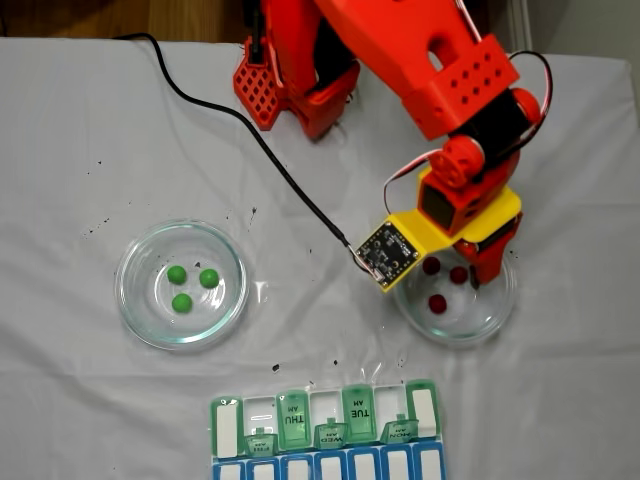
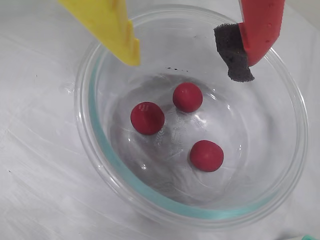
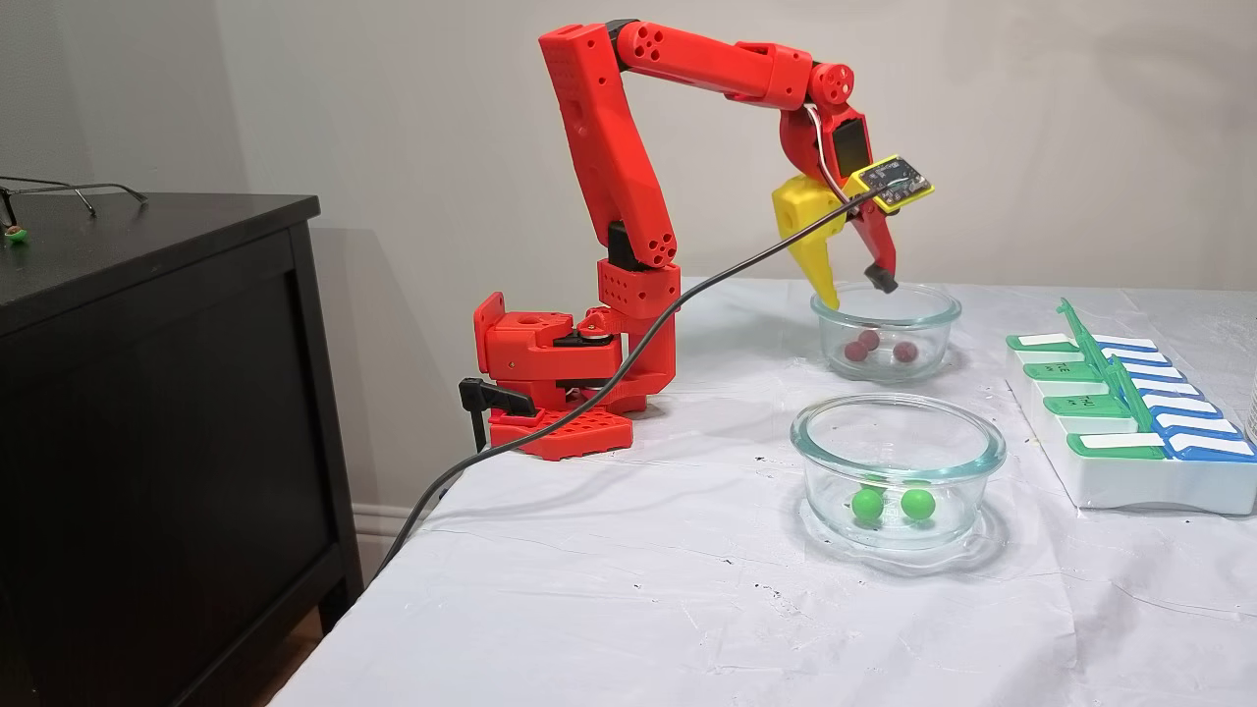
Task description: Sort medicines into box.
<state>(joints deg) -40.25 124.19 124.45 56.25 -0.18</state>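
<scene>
— White cloth covers the tabletop (image 3: pixel 687 589); where's the end effector (image 3: pixel 856 295)?
— Spread wide, empty, above the dish (image 2: pixel 90 150) holding three red pills (image 2: pixel 147 118).
— Next?
— Likely descend, pinch one, carry it to the box (image 1: pixel 325 465)

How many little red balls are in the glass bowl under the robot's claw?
3 red balls, all in the glass bowl under the open gripper: one left, one at the back, one nearest the front. None looks hidden.

A home room: a dark wooden cabinet (image 3: pixel 157 412) with eyeglasses (image 3: pixel 59 191) on top, plain painted wall, baseboard, and a white-clothed tabletop (image 3: pixel 687 589)
</scene>
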